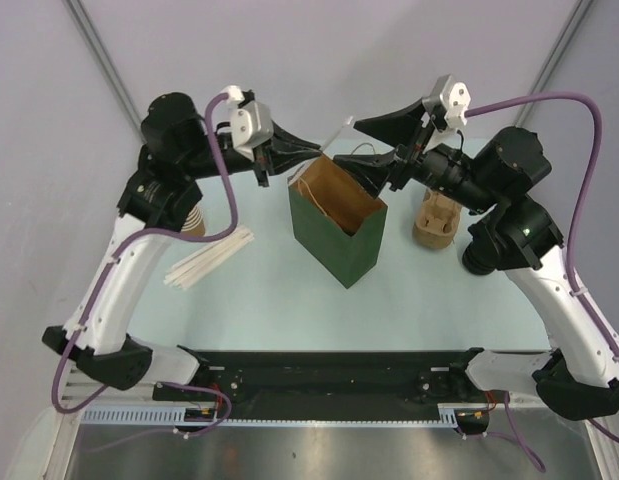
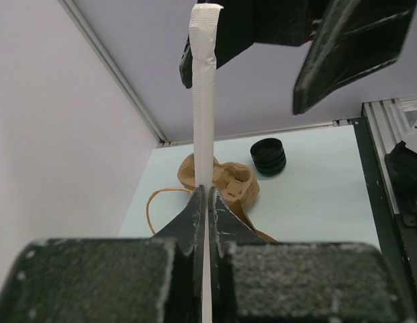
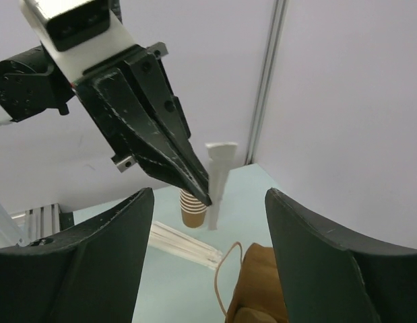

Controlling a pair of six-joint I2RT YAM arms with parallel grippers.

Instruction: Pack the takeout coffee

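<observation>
The takeout coffee is out of view. My left gripper [image 2: 207,192] is shut on a white paper-wrapped straw [image 2: 203,101], held just above the far rim of the open green bag [image 1: 334,235]. In the top view the left gripper [image 1: 317,150] and the straw [image 1: 341,133] point toward the right gripper [image 1: 351,142]. The right gripper [image 3: 208,256] is open, its fingers [image 3: 329,256] standing either side of the straw's free end [image 3: 218,178] without touching it. The bag's brown inside and a string handle [image 3: 225,276] show below.
A stack of lidless paper cups [image 1: 194,222] and a bundle of wrapped straws [image 1: 209,258] sit at the left. Brown pulp cup carriers [image 1: 436,220] stand right of the bag, with a stack of black lids [image 2: 268,156] beyond them. The enclosure walls are close behind.
</observation>
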